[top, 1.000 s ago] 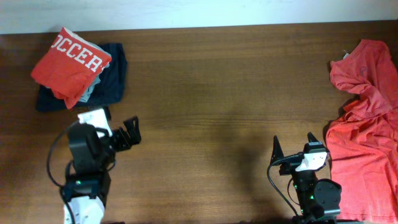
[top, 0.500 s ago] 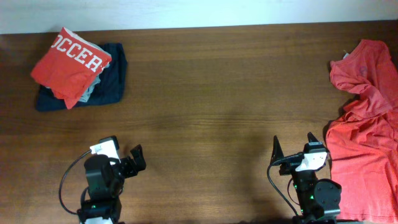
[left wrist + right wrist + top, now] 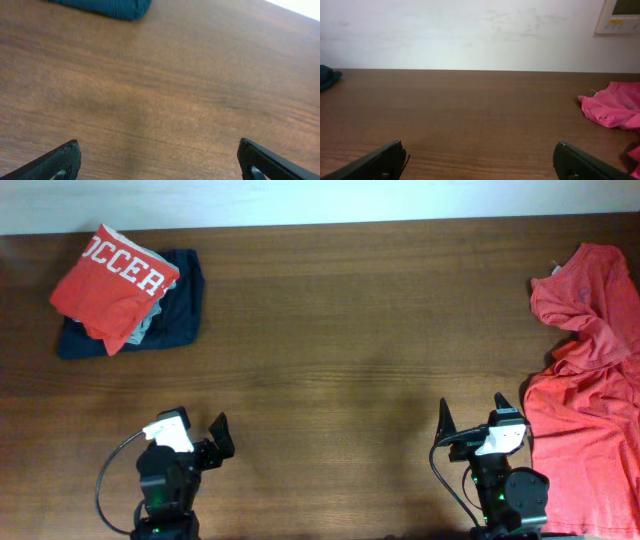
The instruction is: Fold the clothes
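The counter is dark brown wood. At its far left corner lies a folded shirt, orange-red, with big white letters on top. It rests on a dark blue garment, which shows under it on the near and right sides. One corner of this garment is also seen at the top edge of the left wrist view and at the left edge of the right wrist view.

At the right edge of the counter lie the loose shirts, coral, crumpled and not folded, reaching from the far side to the near side. A part of them shows in the right wrist view.

The left gripper is at the near left, well apart from the folded shirt. Its jaws are wide and hold nothing; only bare wood is between them.

The right gripper is at the near right, just beside the loose shirts but not touching them. Its jaws are wide too, with nothing between them.

Behind the counter stands a white wall with a small panel on it.
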Robot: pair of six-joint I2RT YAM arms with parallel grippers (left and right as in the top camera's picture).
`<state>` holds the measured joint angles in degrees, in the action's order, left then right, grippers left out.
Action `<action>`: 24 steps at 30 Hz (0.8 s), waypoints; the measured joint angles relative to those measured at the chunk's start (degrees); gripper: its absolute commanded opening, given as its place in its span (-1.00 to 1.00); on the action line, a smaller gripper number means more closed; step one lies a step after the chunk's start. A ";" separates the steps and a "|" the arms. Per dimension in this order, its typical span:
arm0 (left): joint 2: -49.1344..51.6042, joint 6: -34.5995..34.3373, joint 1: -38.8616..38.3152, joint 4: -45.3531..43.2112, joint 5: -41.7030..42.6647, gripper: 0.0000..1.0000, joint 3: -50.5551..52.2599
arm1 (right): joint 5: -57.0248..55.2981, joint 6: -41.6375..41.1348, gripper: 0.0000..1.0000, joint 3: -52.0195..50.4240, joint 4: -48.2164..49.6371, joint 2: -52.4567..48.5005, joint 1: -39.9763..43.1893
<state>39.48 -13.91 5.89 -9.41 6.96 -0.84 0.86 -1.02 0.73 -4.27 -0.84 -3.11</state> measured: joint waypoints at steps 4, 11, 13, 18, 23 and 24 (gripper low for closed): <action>-5.62 0.00 0.00 1.60 -1.14 0.99 0.00 | 0.00 0.00 0.97 0.00 0.00 0.00 0.02; -14.34 0.00 0.00 7.58 -2.97 0.99 0.00 | 0.00 -0.02 0.98 0.00 0.00 0.00 0.00; -17.44 0.00 -0.04 12.11 -3.19 0.99 0.02 | 0.00 0.02 0.97 0.00 -0.02 0.00 0.00; -26.05 2.45 -2.58 13.53 -4.85 0.99 0.20 | 0.00 0.02 0.97 0.00 0.00 0.00 0.00; -33.40 8.44 -6.75 13.53 -5.11 0.99 0.20 | 0.00 0.02 0.97 0.00 0.00 0.00 0.00; -34.53 9.38 -7.30 13.53 -5.11 0.99 0.20 | 0.00 0.00 0.97 0.00 0.00 0.00 0.00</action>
<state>4.95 -4.54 -1.41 4.12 1.85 -0.64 0.86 -1.02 0.73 -4.27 -0.84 -3.11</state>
